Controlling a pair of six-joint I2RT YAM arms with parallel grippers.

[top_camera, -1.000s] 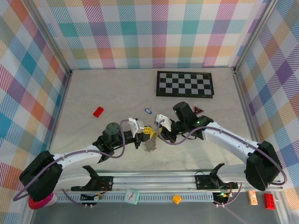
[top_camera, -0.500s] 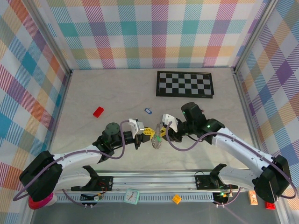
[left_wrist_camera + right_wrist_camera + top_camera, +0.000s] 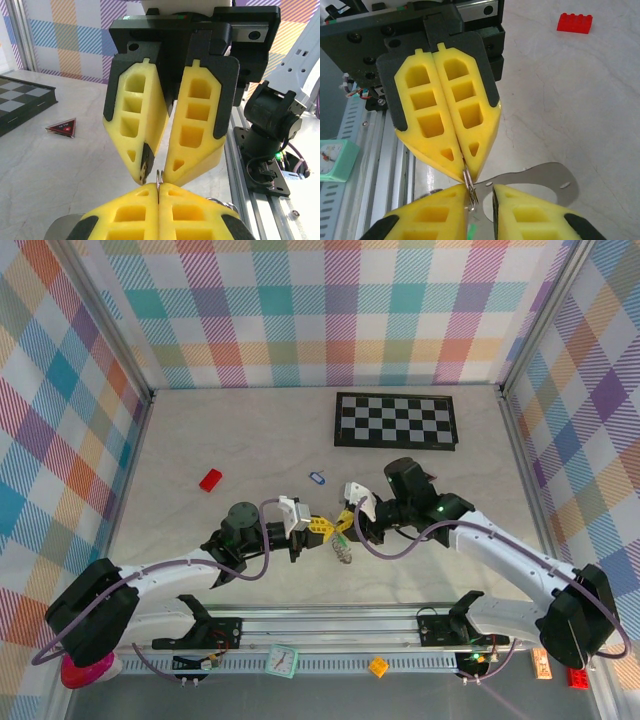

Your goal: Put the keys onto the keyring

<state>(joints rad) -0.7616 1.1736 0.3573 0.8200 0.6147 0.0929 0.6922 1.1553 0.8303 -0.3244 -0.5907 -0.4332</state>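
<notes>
I count one blue key, one keyring, one chequered board, two red blocks and one small red triangle.

The blue key lies flat and alone on the surface, a tiny tag with a pale centre, a little farther off than the keyring. The keyring is silvery-grey and hangs off the surface near the middle. Its thin wire loop stands upright, pinched in the closed fingertips of the left gripper. A green speck beside the loop looks like the green key, too small to describe.
</notes>
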